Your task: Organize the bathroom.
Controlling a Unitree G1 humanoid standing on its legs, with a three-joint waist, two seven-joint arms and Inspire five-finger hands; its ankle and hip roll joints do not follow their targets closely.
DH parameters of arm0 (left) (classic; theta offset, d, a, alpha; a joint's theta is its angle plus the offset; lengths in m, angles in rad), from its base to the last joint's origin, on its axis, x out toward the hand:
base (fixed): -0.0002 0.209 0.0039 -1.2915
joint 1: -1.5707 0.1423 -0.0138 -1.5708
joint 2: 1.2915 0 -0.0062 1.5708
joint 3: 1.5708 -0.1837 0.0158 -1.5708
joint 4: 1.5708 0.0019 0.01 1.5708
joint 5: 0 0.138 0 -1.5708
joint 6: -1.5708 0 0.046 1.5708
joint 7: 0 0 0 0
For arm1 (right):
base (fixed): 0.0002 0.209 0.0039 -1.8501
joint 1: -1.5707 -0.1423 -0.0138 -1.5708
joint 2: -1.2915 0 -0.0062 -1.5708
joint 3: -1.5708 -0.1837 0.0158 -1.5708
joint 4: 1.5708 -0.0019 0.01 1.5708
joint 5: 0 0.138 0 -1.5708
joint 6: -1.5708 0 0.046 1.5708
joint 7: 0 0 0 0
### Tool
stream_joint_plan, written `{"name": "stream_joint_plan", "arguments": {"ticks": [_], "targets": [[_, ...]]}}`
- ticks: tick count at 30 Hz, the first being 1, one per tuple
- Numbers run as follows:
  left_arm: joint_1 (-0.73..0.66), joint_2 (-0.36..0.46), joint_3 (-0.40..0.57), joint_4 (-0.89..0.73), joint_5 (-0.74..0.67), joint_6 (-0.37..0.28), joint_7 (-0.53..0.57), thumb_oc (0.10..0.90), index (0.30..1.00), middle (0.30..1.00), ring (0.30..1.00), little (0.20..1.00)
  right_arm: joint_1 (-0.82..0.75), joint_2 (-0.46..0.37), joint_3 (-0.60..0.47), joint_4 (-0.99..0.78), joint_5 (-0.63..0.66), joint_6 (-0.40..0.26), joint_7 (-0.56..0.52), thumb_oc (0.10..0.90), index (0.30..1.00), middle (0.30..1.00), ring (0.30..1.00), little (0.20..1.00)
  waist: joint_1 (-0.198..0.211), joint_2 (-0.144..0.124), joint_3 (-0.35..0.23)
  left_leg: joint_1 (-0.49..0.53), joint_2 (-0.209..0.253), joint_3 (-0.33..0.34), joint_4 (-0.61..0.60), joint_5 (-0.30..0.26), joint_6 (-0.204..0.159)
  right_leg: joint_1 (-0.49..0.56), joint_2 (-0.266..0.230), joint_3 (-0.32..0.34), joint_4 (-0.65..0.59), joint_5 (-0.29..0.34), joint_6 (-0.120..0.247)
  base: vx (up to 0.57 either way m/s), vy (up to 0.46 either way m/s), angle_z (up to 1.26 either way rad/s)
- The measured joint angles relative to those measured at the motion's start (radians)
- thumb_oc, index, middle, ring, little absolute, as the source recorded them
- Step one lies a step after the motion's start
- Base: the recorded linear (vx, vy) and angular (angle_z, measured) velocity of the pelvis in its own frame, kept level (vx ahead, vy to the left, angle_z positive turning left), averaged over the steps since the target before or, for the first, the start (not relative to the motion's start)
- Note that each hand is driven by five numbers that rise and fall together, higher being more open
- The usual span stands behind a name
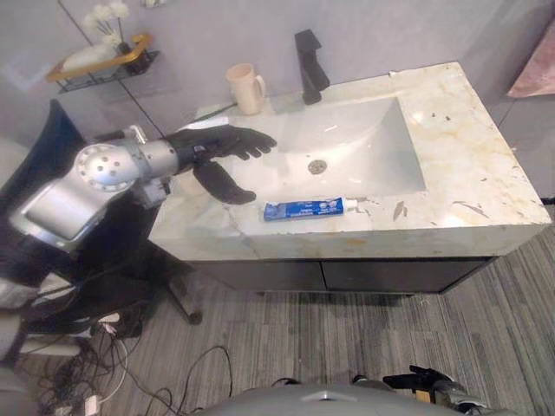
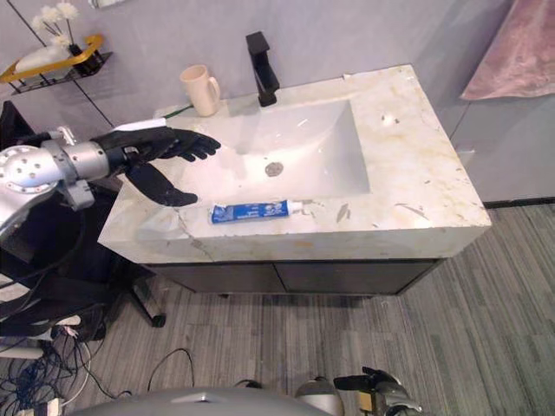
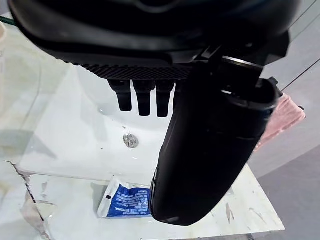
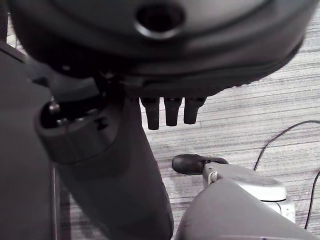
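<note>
A blue toothpaste tube (image 1: pixel 303 209) lies flat on the front rim of the marble counter (image 1: pixel 473 160), just before the white sink basin (image 1: pixel 355 139). My left hand (image 1: pixel 221 149) hovers over the counter's left side at the basin's edge, open, with fingers straight and thumb spread toward the front. It holds nothing, and the tube (image 3: pixel 124 200) lies a short way past its thumb, apart from it. A beige mug (image 1: pixel 245 87) stands at the back left, beside the black faucet (image 1: pixel 310 67). My right hand (image 4: pixel 117 170) hangs open over the floor, idle.
A thin green-and-white item (image 2: pixel 165 115) lies on the counter behind my left hand. A wall shelf (image 1: pixel 104 62) with a yellow tray and flowers hangs at the far left. A pink towel (image 2: pixel 520 52) hangs at the right. Cables lie on the wood-pattern floor (image 1: pixel 364 338).
</note>
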Motion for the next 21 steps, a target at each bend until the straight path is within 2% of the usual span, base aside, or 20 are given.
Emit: {"name": "stream_joint_plan", "arguments": {"ticks": [9, 13, 21], "targets": [[0.000, -0.093, -0.066, 0.060, 0.041, 0.044, 0.008, 0.800, 0.900, 0.900, 0.900, 0.900, -0.001, -0.001, 0.002, -0.001, 0.000, 0.008, 0.001, 0.800, 0.900, 0.900, 0.900, 0.900, -0.016, -0.005, 0.005, -0.004, -0.003, 0.022, 0.023, 0.000, 0.000, 0.002, -0.005, 0.013, 0.000, 0.000, 0.000, 0.00, 0.004, -0.05], [0.000, -0.167, -0.088, 0.122, 0.088, 0.053, 0.023, 0.800, 0.900, 0.900, 0.900, 0.900, -0.006, -0.003, 0.029, -0.011, 0.000, 0.017, -0.002, 0.800, 0.900, 0.900, 0.900, 0.900, -0.019, -0.011, 0.010, -0.018, -0.008, 0.022, 0.050, 0.000, 0.000, 0.003, -0.011, 0.013, 0.000, 0.000, 0.000, 0.00, 0.000, 0.00], [0.003, -0.212, -0.112, 0.198, 0.199, 0.052, 0.055, 0.800, 0.900, 0.900, 0.900, 0.900, -0.031, -0.002, 0.036, -0.011, 0.000, 0.021, -0.009, 0.800, 0.900, 0.900, 0.900, 0.900, -0.037, -0.032, 0.024, -0.033, -0.016, 0.022, 0.089, 0.001, -0.002, 0.010, -0.021, 0.013, 0.001, 0.000, 0.000, 0.00, -0.002, 0.02]]}}
